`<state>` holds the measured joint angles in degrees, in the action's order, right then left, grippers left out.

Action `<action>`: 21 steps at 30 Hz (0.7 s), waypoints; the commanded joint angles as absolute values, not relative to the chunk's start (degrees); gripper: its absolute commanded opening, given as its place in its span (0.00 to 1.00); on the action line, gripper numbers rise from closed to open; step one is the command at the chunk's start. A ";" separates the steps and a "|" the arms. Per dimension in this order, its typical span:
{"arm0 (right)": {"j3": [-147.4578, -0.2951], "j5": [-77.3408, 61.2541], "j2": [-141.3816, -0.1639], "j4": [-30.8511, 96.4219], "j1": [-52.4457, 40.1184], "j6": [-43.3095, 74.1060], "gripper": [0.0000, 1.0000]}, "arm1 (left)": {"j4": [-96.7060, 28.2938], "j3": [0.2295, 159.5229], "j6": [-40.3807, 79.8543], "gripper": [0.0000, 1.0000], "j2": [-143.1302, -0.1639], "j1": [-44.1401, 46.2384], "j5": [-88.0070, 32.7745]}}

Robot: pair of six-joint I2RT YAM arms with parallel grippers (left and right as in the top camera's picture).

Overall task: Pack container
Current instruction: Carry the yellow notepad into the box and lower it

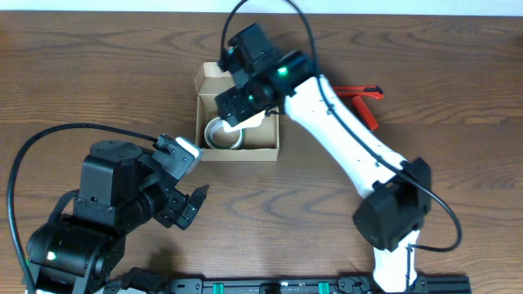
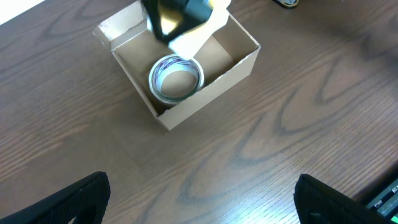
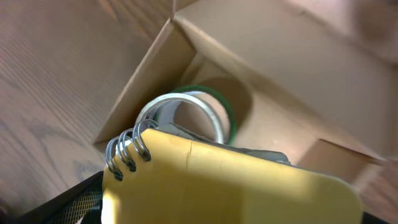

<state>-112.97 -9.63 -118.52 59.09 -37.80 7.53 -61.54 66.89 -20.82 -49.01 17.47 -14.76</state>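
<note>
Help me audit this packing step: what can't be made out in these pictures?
- Red-handled tool: overhead, the right arm covers one end; type unclear.
- Cardboard box floor: right wrist view, the yellow spiral notebook hides much of it.
- Tape roll: overhead, notebook and right end effector cover part of it.
- Dark object: left wrist view, cut off by the top edge.

Overhead looks straight down; both wrist views share the container [image 2: 211, 93].

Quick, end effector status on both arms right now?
Left end effector: open, holding nothing.
Right end effector: closed on the yellow spiral notebook, over the cardboard box.
</note>
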 commanded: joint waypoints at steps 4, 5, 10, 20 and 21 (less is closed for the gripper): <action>-113.47 -8.56 -122.87 57.32 -41.12 10.74 0.81 | -61.71 67.77 -21.21 0.95 -48.90 17.56 -14.41; -113.47 -7.64 -123.07 57.10 -41.63 11.20 0.81 | -61.71 67.77 -21.21 0.95 -48.90 17.56 -14.41; -113.47 -3.79 -123.96 56.10 -43.18 12.16 0.81 | -61.71 67.77 -21.21 0.95 -48.90 17.56 -14.41; -113.47 -2.37 -126.78 54.87 -43.92 17.43 0.80 | -61.71 67.77 -21.21 0.95 -48.90 17.56 -14.41; -113.47 -1.76 -126.78 54.89 -43.92 18.13 0.80 | -61.71 67.77 -21.21 0.95 -48.90 17.56 -14.41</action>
<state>-112.97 -3.57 -125.43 55.00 -43.48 14.94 -61.54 66.89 -20.82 -49.01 17.47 -14.76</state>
